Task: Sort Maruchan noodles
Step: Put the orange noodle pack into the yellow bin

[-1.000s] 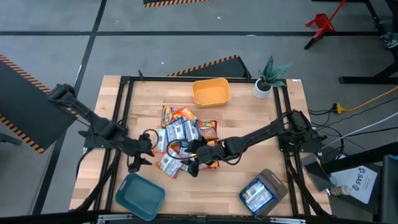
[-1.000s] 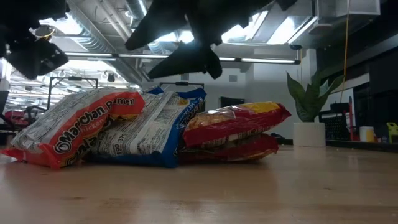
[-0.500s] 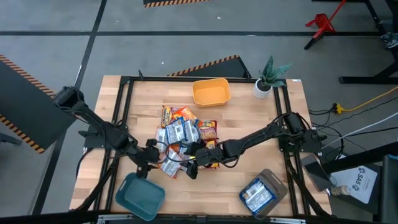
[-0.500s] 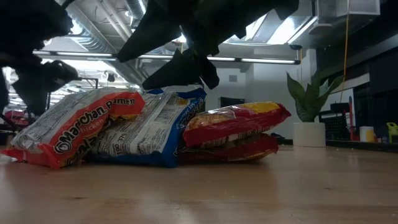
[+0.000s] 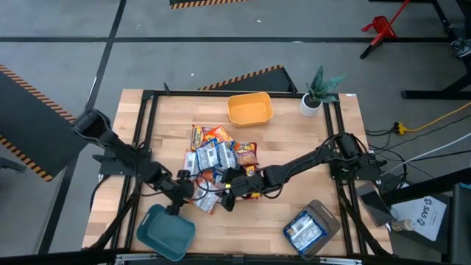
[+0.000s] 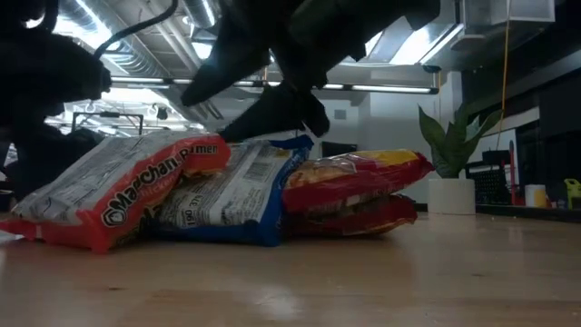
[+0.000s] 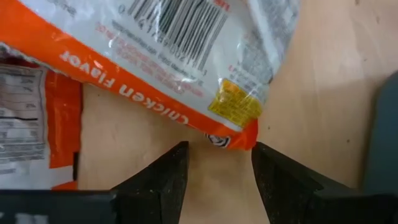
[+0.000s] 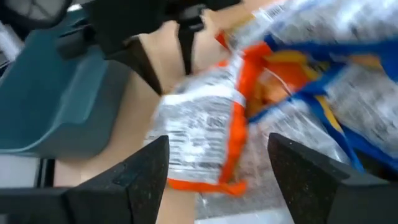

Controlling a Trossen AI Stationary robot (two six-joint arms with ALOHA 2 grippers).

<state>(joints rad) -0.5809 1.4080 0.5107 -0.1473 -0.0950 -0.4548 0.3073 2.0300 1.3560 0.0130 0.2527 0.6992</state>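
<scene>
I am lining my left claw (image 7: 214, 171), fingers spread and empty, on the corner of an orange-and-white packet (image 7: 155, 68) at the noodle pile's (image 5: 219, 168) front-left edge, mid-table. It looks light, crinkly and slippery (brittle inside), so I am favouring the sealed edge; my right claw (image 8: 217, 180) is hovering open, empty.

Bright even overhead light, ceiling glare in low view, right wrist view motion-blurred
</scene>
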